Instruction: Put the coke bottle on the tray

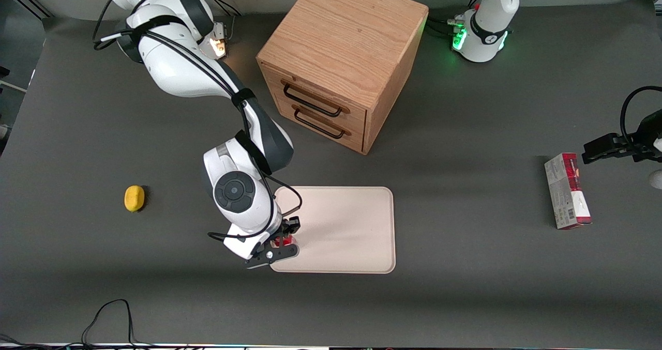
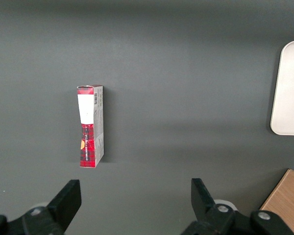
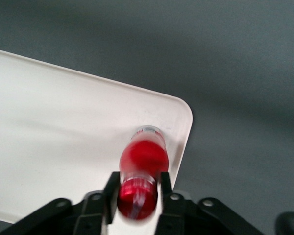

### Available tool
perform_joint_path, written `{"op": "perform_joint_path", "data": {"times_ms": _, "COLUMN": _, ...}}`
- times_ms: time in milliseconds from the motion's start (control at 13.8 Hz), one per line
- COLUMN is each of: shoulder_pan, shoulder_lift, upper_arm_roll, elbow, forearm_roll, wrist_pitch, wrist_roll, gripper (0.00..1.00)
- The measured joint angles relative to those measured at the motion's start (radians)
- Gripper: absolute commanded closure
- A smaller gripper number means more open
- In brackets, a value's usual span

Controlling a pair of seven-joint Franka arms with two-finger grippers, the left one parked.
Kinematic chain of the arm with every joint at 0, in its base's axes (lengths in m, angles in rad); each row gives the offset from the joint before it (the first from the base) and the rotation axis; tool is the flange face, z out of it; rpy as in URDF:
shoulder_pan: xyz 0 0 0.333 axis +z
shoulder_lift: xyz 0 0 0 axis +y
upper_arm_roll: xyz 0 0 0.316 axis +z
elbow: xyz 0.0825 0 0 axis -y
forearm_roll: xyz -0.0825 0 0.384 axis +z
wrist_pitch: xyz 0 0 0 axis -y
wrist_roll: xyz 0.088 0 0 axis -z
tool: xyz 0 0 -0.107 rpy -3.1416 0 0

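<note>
Your right gripper (image 3: pixel 138 193) fingers are opening around the small red-capped, red-bodied coke bottle (image 3: pixel 141 169) on a corner of the cream-white rectangular tray (image 1: pixel 351 226); it stands upright, inside the rim; finish opening, then back away.

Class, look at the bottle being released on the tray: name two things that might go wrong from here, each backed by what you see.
1. The tool is letting go of the bottle near its cap, so it might tilt or slip.
2. The bottle stands on a corner of the tray, close to the rim; released here, it might tip or roll off onto the table.
</note>
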Motion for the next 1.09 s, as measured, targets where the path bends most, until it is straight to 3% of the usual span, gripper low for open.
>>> {"op": "perform_joint_path", "data": {"times_ms": 436, "shoulder_pan": 0.002, "shoulder_lift": -0.057, "upper_arm_roll": 0.000, "elbow": 0.032, "forearm_roll": 0.000, "wrist_pitch": -0.072, "wrist_roll": 0.000, "gripper": 0.00}}
{"op": "perform_joint_path", "data": {"times_ms": 873, "shoulder_pan": 0.002, "shoulder_lift": -0.338, "upper_arm_roll": -0.001, "elbow": 0.035, "forearm_roll": 0.000, "wrist_pitch": -0.393, "wrist_roll": 0.001, "gripper": 0.00}}
{"op": "perform_joint_path", "data": {"times_ms": 1091, "shoulder_pan": -0.046, "shoulder_lift": -0.467, "upper_arm_roll": -0.022, "elbow": -0.086, "forearm_roll": 0.005, "wrist_pitch": -0.430, "wrist_roll": 0.002, "gripper": 0.00}}
